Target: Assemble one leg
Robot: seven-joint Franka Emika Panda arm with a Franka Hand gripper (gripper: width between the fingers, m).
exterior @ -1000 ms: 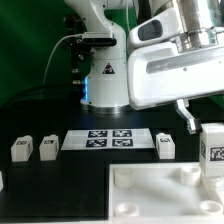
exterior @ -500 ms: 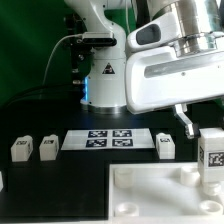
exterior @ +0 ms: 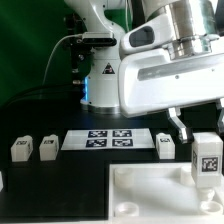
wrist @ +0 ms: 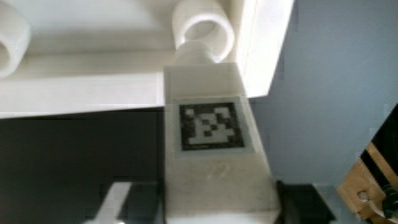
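Observation:
My gripper (exterior: pixel 206 135) is shut on a leg (exterior: pixel 206 157), a small white block with a black-and-white tag on its face. It hangs over the large white plate (exterior: pixel 140 195) near the plate's corner at the exterior view's right. In the wrist view the leg (wrist: pixel 214 130) stands between my two dark fingers (wrist: pixel 311 200), its far end at a round corner socket (wrist: pixel 208 38) of the plate (wrist: pixel 89 90). Three more legs lie on the black table: two (exterior: pixel 20 149) (exterior: pixel 47 148) at the exterior view's left and one (exterior: pixel 166 145) right of the marker board.
The marker board (exterior: pixel 108 139) lies flat on the black table behind the plate. The arm's white base (exterior: pixel 103 75) stands behind it with cables at the exterior view's left. The white wrist housing (exterior: pixel 165 75) hangs low over the plate's right side.
The arm has moved toward the exterior view's left and lower, carrying the held leg down closer to the plate's right corner. The other legs have not moved.

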